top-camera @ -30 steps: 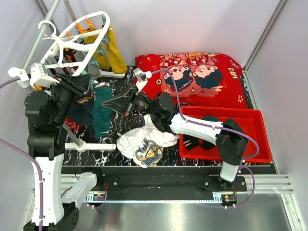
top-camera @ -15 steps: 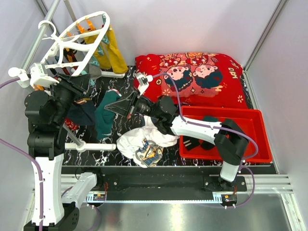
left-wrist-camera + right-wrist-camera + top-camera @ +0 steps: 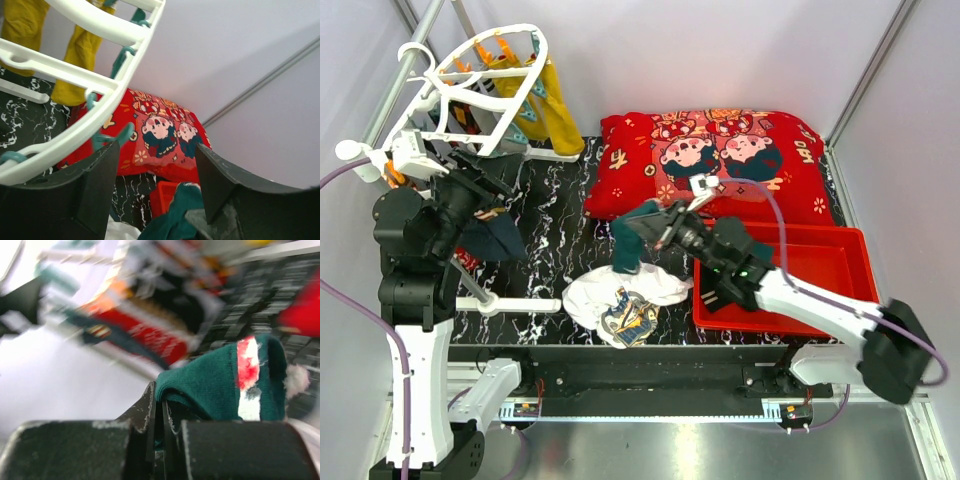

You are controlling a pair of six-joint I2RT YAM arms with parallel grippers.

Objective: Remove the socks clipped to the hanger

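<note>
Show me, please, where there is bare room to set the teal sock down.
Bare: the red tray's right half, beyond the black socks; the marble strip between hanger and cushion. Crowded: the white cloth heap up front.

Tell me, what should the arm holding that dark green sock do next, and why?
Probably swing right and lower the sock over the red plastic tray. The right end effector is shut on the dark teal fabric sock, which hangs clear of the white plastic hanger, near a white cloth heap. The tray already holds black socks, so it looks like the drop spot.
</note>
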